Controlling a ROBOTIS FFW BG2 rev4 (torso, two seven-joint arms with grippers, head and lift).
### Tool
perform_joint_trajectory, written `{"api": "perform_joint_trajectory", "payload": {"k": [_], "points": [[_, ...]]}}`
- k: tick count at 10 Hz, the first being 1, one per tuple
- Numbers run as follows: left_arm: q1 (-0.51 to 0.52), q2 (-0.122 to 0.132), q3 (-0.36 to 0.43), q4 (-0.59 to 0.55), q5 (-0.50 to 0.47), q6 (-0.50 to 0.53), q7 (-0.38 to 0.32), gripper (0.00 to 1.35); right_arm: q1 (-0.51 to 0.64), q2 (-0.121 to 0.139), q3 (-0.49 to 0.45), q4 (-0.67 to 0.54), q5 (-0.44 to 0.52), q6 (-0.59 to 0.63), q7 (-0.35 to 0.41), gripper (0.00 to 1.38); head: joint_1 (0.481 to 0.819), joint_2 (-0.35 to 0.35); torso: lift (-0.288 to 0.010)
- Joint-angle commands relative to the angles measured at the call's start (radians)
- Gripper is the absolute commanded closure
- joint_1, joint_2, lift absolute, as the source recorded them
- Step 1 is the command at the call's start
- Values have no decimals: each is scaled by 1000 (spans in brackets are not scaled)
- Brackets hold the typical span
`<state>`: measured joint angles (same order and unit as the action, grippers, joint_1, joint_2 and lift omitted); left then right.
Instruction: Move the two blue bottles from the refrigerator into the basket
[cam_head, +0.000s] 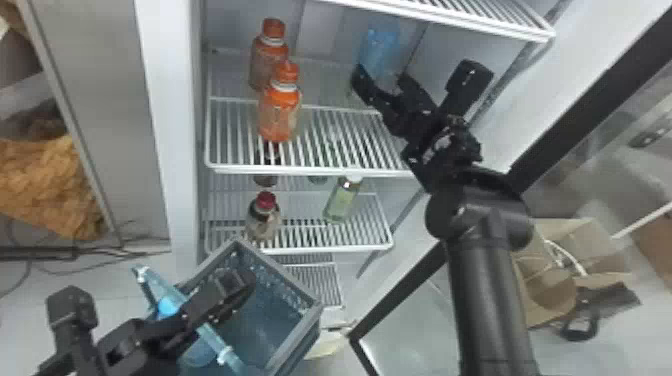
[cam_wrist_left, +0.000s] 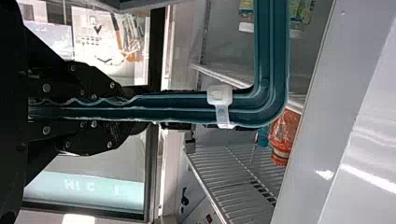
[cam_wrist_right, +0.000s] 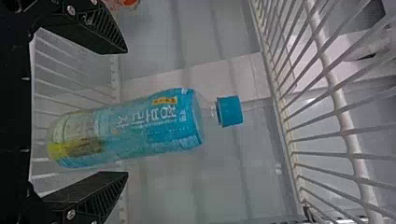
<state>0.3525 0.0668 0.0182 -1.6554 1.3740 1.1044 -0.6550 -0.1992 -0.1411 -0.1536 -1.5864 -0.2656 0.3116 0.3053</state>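
"Where did the job stand?"

"At the refrigerator (cam_head: 172, 100), the right gripper (cam_wrist_right: 127, 112) had its fingers parted on either side of a blue bottle (cam_wrist_right: 140, 123), which stood upright and ungrasped toward the back right corner of the upper shelf (cam_head: 300, 171)."

"And the left gripper (cam_wrist_left: 133, 109)?"

"Clamped on the handle (cam_wrist_left: 177, 107) of the basket (cam_head: 280, 272), below that shelf's front left corner."

"How many bottles were in?"

"One, probably (a bright blue patch (cam_head: 168, 306) showed by the handle, mostly hidden). The shelf bottle remained to be gripped, lifted out and lowered in."
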Motion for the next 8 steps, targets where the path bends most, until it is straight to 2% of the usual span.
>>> {"api": "perform_joint_trajectory", "payload": {"k": [1,4,7,8], "points": [[-2,1,0,0,0,0,0,1202,-24,0,2,29,8,0,-11,116,695,-327,0],[-6,4,0,0,0,0,0,1202,-98,-6,16,142,18,0,-23,116,695,-328,0],[-6,7,0,0,0,0,0,1202,-162,-17,44,206,32,5,-40,127,695,-320,0],[-6,8,0,0,0,0,0,1202,-167,-17,46,213,40,12,-43,297,695,-317,0]]}}
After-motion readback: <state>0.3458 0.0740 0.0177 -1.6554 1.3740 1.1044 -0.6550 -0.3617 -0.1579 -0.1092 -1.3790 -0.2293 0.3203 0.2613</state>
